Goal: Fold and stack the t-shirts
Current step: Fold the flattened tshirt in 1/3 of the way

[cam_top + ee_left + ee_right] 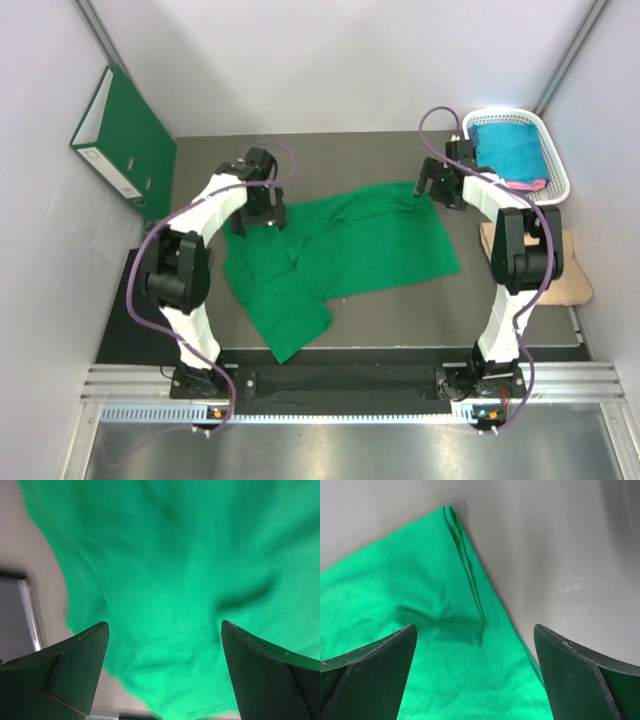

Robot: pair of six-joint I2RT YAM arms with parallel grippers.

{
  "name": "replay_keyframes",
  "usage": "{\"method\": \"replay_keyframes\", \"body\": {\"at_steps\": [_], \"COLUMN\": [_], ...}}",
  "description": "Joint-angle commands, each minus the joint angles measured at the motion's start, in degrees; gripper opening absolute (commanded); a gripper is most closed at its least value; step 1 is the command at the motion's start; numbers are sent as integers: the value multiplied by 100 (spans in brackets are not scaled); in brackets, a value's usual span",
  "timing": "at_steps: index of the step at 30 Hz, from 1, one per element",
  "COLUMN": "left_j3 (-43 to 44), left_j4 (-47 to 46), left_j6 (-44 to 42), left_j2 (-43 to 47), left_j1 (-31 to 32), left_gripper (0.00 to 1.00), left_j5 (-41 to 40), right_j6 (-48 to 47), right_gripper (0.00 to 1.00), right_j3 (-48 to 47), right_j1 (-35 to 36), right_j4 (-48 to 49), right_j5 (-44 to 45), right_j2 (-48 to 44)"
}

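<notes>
So the green t-shirt (350,250) is lying rumpled, not folded yet, across the middle of the bench (420,315). Its long axis runs roughly from near-left up to far-right. The left gripper (258,215) hangs right over the shirt's far-left part, jaws spread wide with nothing in them and cloth filling the view below. The right gripper (425,190) is just as wide and empty, over the shirt's far-right corner, with the hem edge running between its fingers. A teal t-shirt (508,150) and a pink one (527,184) sit in the white basket (557,160) at the far-right corner. My guess is each arm takes its own end, since both look about equally close.
</notes>
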State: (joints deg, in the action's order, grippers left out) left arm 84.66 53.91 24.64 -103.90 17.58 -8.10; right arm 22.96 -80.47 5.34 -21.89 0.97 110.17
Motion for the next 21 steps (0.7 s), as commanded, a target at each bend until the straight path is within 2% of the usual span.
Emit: {"method": "replay_keyframes", "body": {"at_steps": [1,6,12,16,18,19,20,21], "left_j3": [884,1946,2221,2493,2729,2818,2932,3255], "left_j4": [-179,119,-12,-30,-30,-12,31,154], "left_j6": [-100,-293,-303,-188,-136,-135,-135,-109], "left_j2": [-989,-1966,-2407,-2836,-3013,-3179,-3294,-3399], "left_j1": [-729,-1327,-1644,-1697,-1697,-1697,-1697,-1697], "left_gripper": [98,98,97,87,63,48,23,9], "left_j5": [150,195,247,361,493,554,633,625], "right_j6": [156,209,305,375,411,446,446,437], "right_gripper": [99,99,98,96,95,91,89,79], "right_j3": [-548,-1181,-1507,-1621,-1691,-1726,-1805,-1841], "right_j1": [-86,-86,-86,-86,-77,-86,-77,-77], "right_j4": [176,36,-149,-158,-193,-202,-202,-184], "right_j5": [34,52,184,175,166,88,18,-61], "right_j2": [434,1049,1358,1507,1612,1656,1692,1779]}}
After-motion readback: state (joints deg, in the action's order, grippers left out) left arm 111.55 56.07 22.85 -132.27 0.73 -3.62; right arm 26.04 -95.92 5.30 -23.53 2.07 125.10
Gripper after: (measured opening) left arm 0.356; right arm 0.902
